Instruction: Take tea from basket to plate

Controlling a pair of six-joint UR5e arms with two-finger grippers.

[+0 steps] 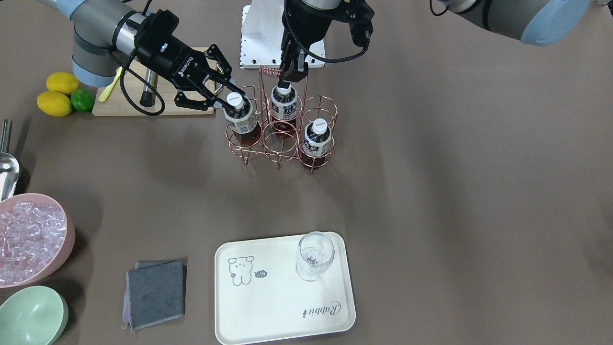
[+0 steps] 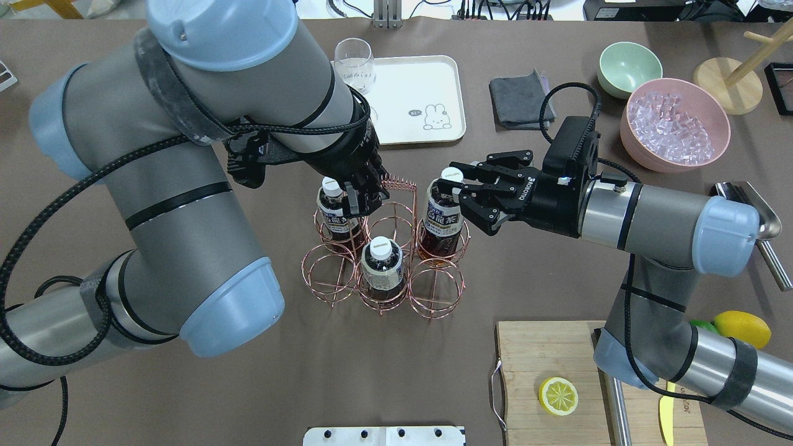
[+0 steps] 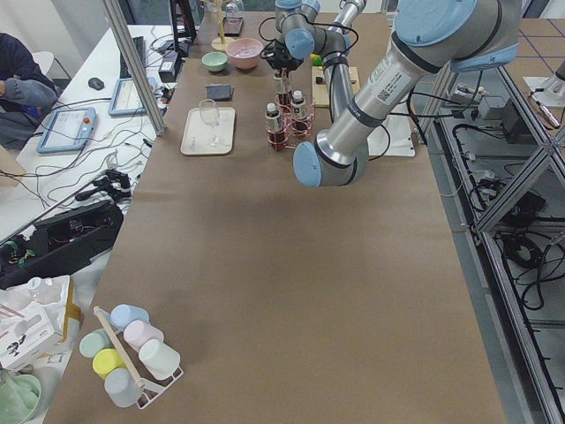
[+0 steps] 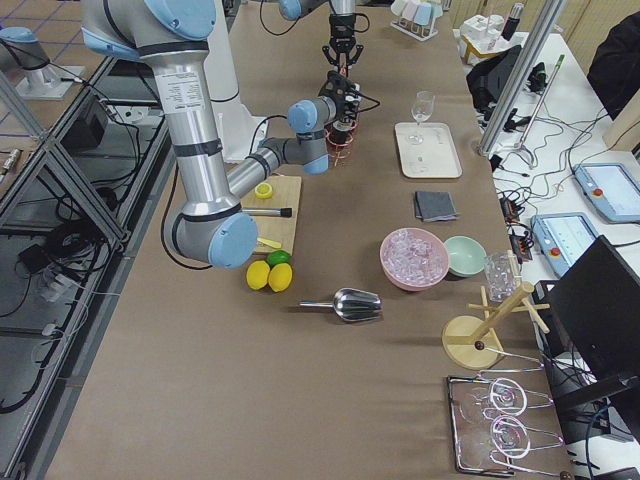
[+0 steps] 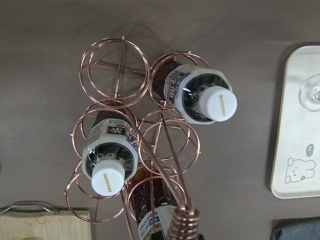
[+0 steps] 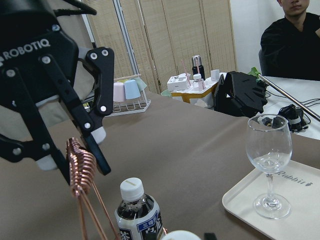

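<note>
Front-facing view, upper centre: the basket (image 5: 121, 65) stands upright on the brown table with three bottles in its rings. The tea (image 1: 242, 120) I'm after sits in the leftmost occupied ring, upright, white cap on. My right gripper (image 1: 231, 101) comes in from the upper left, tilted down. Its fingers are closed, one on each side of that cap, clamped on it. My left gripper (image 1: 293, 76) hangs straight down at top centre onto the basket's coiled handle (image 1: 270, 73). In the right wrist view its fingers (image 6: 102, 160) are pinched against the coil from both sides, so I read it as clamped on the basket. The other two bottles (image 1: 316, 139) are seated in rings to the right of the tea. One is directly under the left gripper and the other is nearer the frame's bottom. The plate (image 1: 278, 306) lies at lower centre, well apart from the basket. A wine glass (image 1: 313, 256) stands upright on its upper right corner.
</note>
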